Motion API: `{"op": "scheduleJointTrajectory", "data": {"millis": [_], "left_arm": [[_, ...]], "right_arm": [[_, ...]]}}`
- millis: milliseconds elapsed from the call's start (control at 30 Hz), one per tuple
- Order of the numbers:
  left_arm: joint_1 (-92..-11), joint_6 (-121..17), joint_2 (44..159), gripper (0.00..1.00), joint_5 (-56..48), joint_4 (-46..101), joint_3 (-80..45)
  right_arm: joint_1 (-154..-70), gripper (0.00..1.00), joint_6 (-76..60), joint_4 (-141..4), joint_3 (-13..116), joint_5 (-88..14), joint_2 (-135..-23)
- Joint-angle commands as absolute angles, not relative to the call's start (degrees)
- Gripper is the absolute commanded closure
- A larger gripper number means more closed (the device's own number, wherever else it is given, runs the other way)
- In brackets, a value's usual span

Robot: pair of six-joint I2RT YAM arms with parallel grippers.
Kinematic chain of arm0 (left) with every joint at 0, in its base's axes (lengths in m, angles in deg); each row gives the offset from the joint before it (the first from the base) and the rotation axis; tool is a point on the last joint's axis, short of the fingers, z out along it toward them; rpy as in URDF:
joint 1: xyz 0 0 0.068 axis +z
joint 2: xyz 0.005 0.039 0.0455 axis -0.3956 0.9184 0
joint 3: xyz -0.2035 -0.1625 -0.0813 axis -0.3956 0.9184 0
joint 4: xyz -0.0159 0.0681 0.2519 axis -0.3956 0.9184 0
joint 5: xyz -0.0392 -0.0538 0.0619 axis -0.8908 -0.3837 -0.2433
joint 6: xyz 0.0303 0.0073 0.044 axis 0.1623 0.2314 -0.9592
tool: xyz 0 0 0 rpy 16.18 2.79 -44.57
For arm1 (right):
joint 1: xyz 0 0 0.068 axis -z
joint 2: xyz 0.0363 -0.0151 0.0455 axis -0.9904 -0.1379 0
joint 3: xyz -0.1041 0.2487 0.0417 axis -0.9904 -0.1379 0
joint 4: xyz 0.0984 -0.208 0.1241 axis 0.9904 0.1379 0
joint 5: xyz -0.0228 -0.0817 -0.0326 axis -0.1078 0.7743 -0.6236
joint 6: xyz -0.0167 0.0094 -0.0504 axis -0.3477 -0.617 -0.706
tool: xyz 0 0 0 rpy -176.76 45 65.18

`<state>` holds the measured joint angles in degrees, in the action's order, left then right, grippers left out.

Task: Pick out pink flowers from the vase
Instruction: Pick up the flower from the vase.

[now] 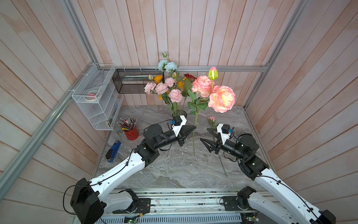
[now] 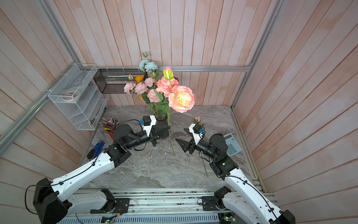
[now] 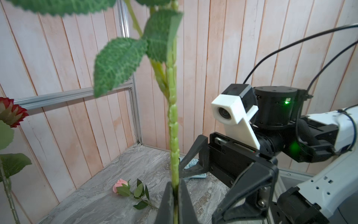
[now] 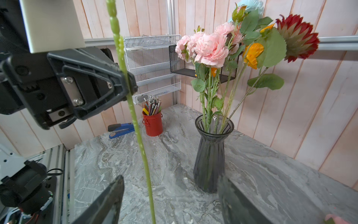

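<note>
On the bench [image 1: 174, 170], the vase [image 4: 211, 155] stands just behind the left gripper [image 1: 190, 129] and holds other pale pink blooms [image 1: 175, 95]. A sideways swing of that arm could knock it over.

The pink flower [image 1: 221, 99] is out of the vase, in the air between the two arms, with the left gripper clamped on its stem. Its heavy heads sit far above the grip, so the stem could twist or slide.

The right gripper [image 1: 203, 133] has its jaws apart, with the lower stem just ahead of its fingers [image 4: 108, 199]. If the left gripper lets go before these close, the flower would drop.

The flower's long axis is near upright, heads up and cut end toward the bench. A small pink bud [image 1: 211, 118] lies on the bench beside the right arm.
</note>
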<state>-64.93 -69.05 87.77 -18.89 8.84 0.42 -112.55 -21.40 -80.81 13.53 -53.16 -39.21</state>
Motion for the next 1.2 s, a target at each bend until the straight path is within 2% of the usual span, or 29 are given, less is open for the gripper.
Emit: {"op": "scheduleJointTrajectory", "data": {"millis": [0, 367, 833, 900, 1000, 1167], "left_arm": [[-64.95, -68.71, 88.14, 1.0, -20.83, 6.82, 1.09], [-65.14, -67.74, 89.27, 1.0, -20.7, 5.67, 1.84], [-65.21, -67.5, 90.42, 1.0, -22.61, 6.08, 1.45], [-65.2, -67.65, 90.42, 1.0, -22.55, 6.17, 1.37], [-65.23, -67.7, 90.44, 1.0, -22.42, 6.3, 1.45], [-65.18, -68.16, 90.55, 1.0, -21.81, 5.92, 1.71]], "right_arm": [[-112.94, 0.31, -21.6, -80.63, 15.55, -57.15, -39.89], [-114.35, 0.42, -21.59, -83.65, 16.56, -60.38, -42.49], [-114.94, 0.48, -19.97, -88.73, 18.89, -60.97, -47.77], [-115.01, 0.53, -20.05, -88.83, 19.34, -61.11, -48.44], [-115.12, 0.67, -19.71, -89.07, 19.83, -61.37, -49.33], [-115.55, 0.77, -19.78, -89.06, 20.46, -61.74, -50.15]]}}
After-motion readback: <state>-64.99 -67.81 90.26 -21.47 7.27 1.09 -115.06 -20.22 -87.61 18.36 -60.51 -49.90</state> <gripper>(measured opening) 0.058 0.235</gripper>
